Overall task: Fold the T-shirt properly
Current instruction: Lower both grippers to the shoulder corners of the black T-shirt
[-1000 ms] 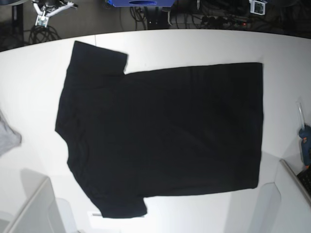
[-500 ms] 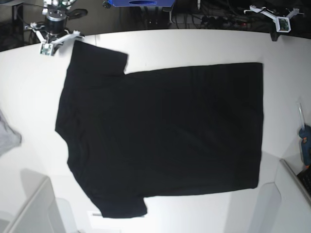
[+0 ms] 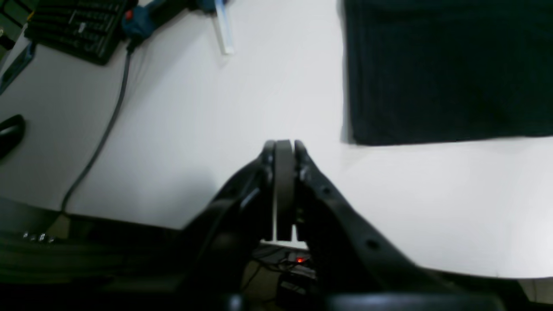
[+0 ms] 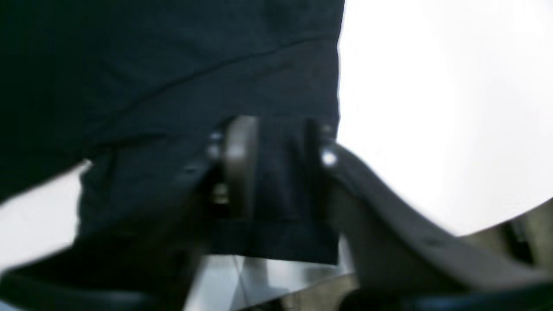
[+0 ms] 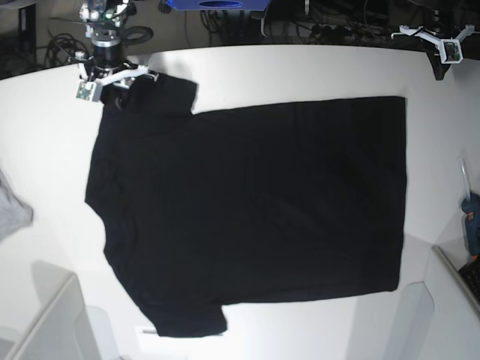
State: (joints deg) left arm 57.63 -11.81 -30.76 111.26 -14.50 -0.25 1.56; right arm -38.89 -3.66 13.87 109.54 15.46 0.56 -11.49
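The black T-shirt (image 5: 255,210) lies spread flat on the white table (image 5: 300,71), plain side up, collar end to the left. My right gripper (image 5: 118,84) is over the far sleeve (image 5: 161,94) at the top left. In the right wrist view this gripper (image 4: 276,172) is open, its fingers (image 4: 239,164) astride the sleeve's hemmed edge (image 4: 276,244), with black cloth lying between them. My left gripper (image 3: 283,147) is shut and empty above bare table, short of the T-shirt's far hem corner (image 3: 358,134). In the base view it (image 5: 442,41) hovers just inside the table's far right edge.
A light grey cloth (image 5: 11,214) lies at the left edge. A blue tool (image 5: 471,217) and a black keyboard sit at the right. A white box (image 5: 52,322) stands at the front left.
My right arm has come down from beyond the table's far edge onto the far sleeve, and its jaws have opened. My left arm came in over the table from beyond its far edge.
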